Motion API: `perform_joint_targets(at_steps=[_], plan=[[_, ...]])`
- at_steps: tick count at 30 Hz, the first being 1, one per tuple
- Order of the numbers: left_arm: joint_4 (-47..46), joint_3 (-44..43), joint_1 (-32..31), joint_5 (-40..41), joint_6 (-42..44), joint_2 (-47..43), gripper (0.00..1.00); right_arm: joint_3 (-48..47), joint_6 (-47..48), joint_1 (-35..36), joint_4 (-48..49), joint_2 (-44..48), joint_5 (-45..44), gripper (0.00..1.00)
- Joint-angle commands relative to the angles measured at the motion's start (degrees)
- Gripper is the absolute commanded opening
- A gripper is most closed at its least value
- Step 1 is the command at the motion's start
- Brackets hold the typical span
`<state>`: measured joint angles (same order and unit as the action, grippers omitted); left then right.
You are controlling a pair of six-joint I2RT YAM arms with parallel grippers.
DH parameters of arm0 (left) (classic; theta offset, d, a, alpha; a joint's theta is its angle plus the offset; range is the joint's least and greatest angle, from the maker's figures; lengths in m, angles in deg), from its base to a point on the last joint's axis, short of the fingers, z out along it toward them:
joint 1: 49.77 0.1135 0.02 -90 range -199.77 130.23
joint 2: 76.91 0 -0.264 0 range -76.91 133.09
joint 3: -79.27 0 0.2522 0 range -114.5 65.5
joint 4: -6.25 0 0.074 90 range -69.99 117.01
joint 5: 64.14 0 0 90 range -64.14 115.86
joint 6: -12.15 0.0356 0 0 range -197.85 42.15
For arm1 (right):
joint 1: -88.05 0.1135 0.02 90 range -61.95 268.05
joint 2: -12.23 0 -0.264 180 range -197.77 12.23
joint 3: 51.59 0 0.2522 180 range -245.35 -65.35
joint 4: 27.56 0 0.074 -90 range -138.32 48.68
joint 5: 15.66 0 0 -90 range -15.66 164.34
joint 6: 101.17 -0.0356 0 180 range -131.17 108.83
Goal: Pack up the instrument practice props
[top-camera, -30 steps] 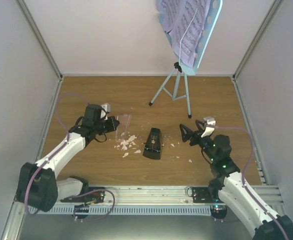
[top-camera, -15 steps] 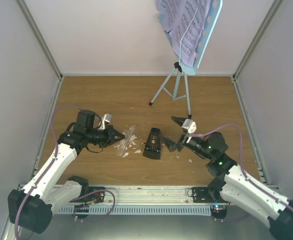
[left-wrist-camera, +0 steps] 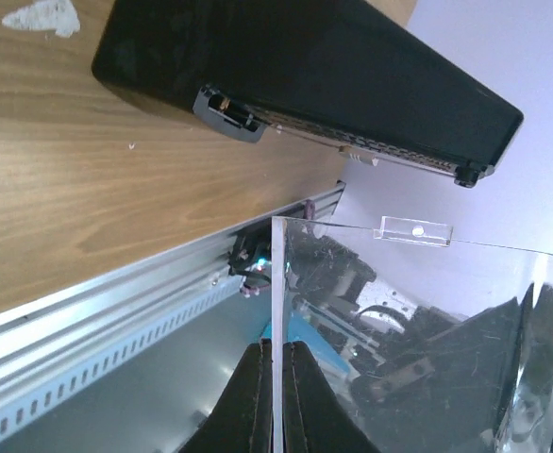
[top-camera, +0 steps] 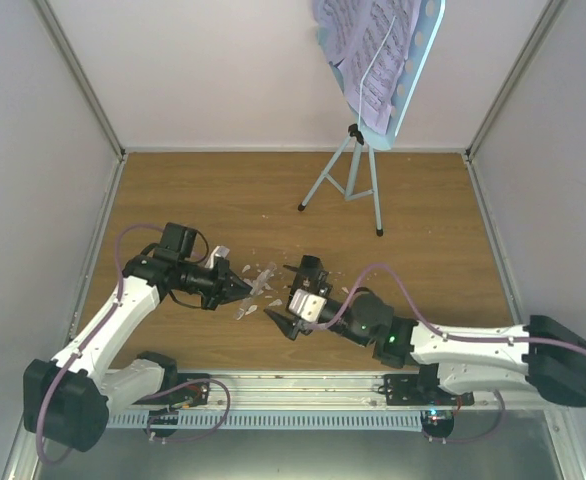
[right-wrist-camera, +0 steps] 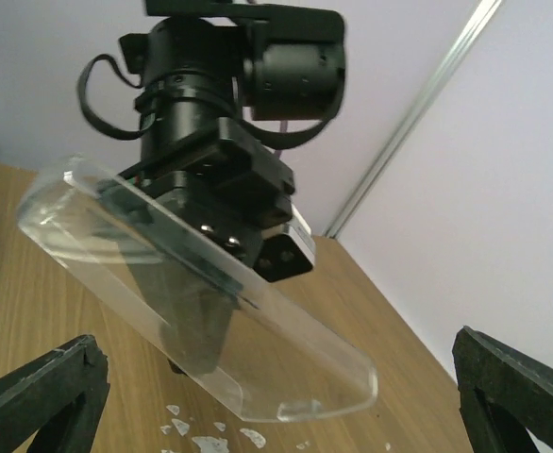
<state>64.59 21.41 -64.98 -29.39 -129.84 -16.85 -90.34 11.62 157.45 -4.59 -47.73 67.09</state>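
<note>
The left gripper (top-camera: pixel 235 289) is clamped on the thin edge of the metronome's clear cover (top-camera: pixel 260 277), jaws pressed tight on either side of the plastic, as the left wrist view shows it (left-wrist-camera: pixel 275 377) with the transparent sheet (left-wrist-camera: pixel 427 330) standing out past the fingertips. From the gripper the cover points toward 2 o'clock and is carried clear of the wooden table (top-camera: pixel 423 220); whether its far tip touches anything cannot be told. Directly opposite, at 3 o'clock from the cover, the right gripper (top-camera: pixel 281 294) reaches in from the far side of the table with its jaws spread wide and nothing between them, facing the cover; its own camera looks straight at the curved plastic (right-wrist-camera: pixel 192 311). The small black metronome (top-camera: pixel 316 272) lies on the table just behind the right gripper, at about 2 o'clock from it and partly hidden by it; in the left wrist view its dark body (left-wrist-camera: pixel 305 75) rests flat on the wood, uncovered. White crumbs (top-camera: pixel 245 312) are scattered on the table below and around the two grippers. Well apart, at 1 o'clock from the metronome near the back wall, the light blue music stand (top-camera: pixel 353 180) stands upright on its tripod, with the lilac sheet-music pages (top-camera: pixel 358 55) resting on its desk.
</note>
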Motion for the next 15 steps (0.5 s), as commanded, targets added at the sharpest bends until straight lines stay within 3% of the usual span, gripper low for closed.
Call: perform_joint_targets(at_steps=[1,8,15], plan=[[1.51,0.26,0.48,-4.09,-2.94,0.58,0.00,-2.46,9.78,4.28,8.79,-4.45,-8.36,0.99],[0.15,0.58,0.77,-4.17,-4.64,0.47,0.00,-7.54,15.83,8.81,10.04,-15.24,-12.89,1.00],[0.25,1.24,1.27,-4.20,-4.96,-0.32,0.00,-10.24,18.13,10.77,10.50,-20.18,-14.67,0.99]])
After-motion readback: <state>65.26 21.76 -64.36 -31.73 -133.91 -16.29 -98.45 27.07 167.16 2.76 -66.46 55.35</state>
